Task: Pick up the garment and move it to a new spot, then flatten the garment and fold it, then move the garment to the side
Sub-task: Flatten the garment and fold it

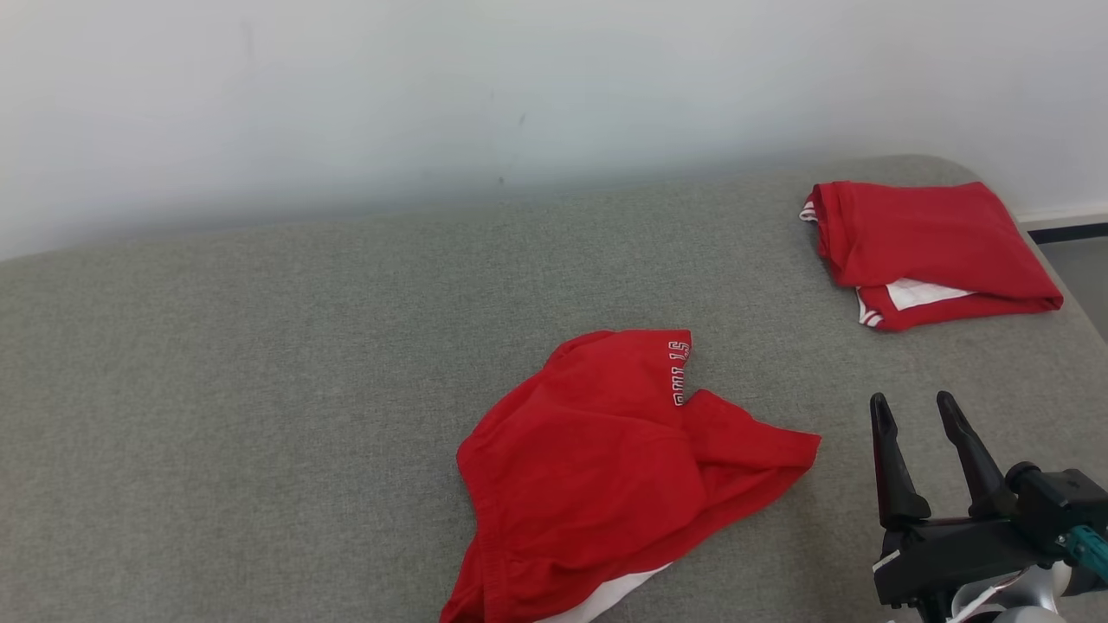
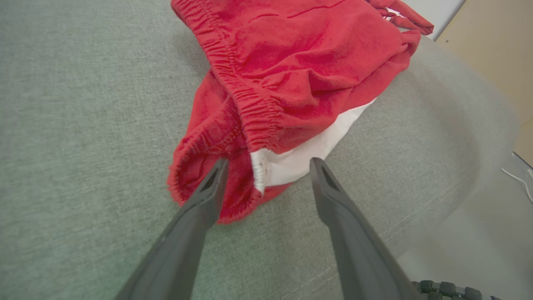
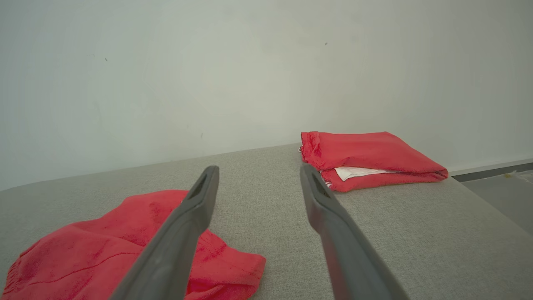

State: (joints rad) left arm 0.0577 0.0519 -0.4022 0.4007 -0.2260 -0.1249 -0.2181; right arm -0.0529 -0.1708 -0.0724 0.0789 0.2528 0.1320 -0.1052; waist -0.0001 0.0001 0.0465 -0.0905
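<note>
Poising my left end effector [image 2: 270,164], spread, at the crumpled red garment [image 2: 300,62], perhaps touching its waistband; my right end effector [image 1: 913,402] is hanging spread just beside it.

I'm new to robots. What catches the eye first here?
A crumpled red garment lies centred on the grey cushion, and a folded red garment sits at its far right corner. The right end effector stands open beside the crumpled one; the left end effector hangs open at its waistband.
</note>
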